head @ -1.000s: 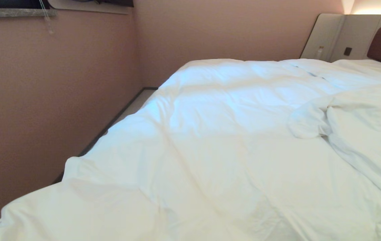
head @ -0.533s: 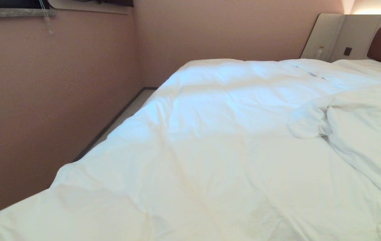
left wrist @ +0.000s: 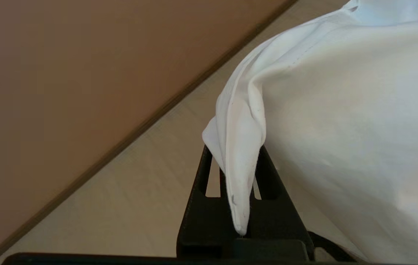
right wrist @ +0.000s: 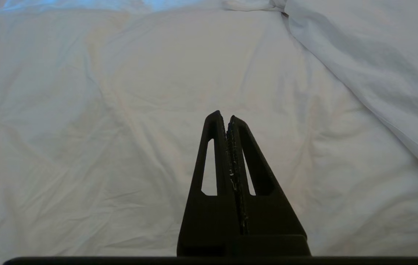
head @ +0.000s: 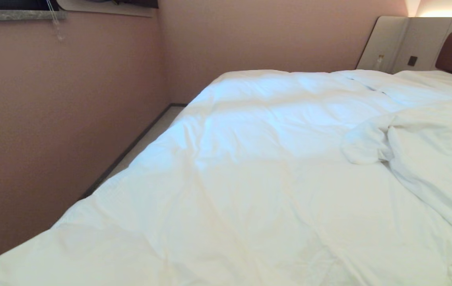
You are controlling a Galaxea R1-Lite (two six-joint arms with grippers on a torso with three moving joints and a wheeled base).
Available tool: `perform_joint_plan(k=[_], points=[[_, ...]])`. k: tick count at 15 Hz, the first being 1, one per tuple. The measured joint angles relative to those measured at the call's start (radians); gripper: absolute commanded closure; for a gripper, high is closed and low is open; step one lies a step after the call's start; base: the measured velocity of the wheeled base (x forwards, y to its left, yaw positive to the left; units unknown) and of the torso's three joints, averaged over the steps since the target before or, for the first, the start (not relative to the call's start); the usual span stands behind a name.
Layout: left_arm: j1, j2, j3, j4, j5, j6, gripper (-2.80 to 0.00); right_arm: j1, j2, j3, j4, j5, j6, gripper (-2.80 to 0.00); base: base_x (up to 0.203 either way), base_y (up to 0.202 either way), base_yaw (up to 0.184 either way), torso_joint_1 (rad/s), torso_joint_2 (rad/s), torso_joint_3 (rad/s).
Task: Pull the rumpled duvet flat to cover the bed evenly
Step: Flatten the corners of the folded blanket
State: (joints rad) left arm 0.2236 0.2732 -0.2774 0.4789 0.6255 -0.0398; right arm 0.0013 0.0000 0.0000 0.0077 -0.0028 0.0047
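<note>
Left claw (left wrist: pixel 239 162) clamped on duvet (left wrist: pixel 341 110) corner; right claw (right wrist: pixel 228 121) closed, empty.

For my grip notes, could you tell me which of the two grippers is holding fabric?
The left gripper, shut on a duvet corner; the right gripper is shut on nothing.

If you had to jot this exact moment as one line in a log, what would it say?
left gripper: shut on duvet corner, beside the wall | right gripper: shut, empty, above duvet | duvet: right side bunched
</note>
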Motion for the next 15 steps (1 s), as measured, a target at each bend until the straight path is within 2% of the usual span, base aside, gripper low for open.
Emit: perform_joint_plan(k=[4,9,15], points=[[0.000,0.000,0.009,-0.005,0.008,-0.002,0.00,0.000,0.000,0.000,0.000,0.001,0.000,0.00,0.000,0.000,0.000,0.000,0.00,0.000],[0.000,0.001,0.015,-0.013,-0.033,-0.011,0.00,0.000,0.000,0.000,-0.001,0.000,0.000,0.00,0.000,0.000,0.000,0.000,0.00,0.000],[0.000,0.002,0.023,-0.012,-0.034,-0.003,0.00,0.000,0.000,0.000,0.000,0.000,-0.002,0.00,0.000,0.000,0.000,0.000,0.00,0.000]])
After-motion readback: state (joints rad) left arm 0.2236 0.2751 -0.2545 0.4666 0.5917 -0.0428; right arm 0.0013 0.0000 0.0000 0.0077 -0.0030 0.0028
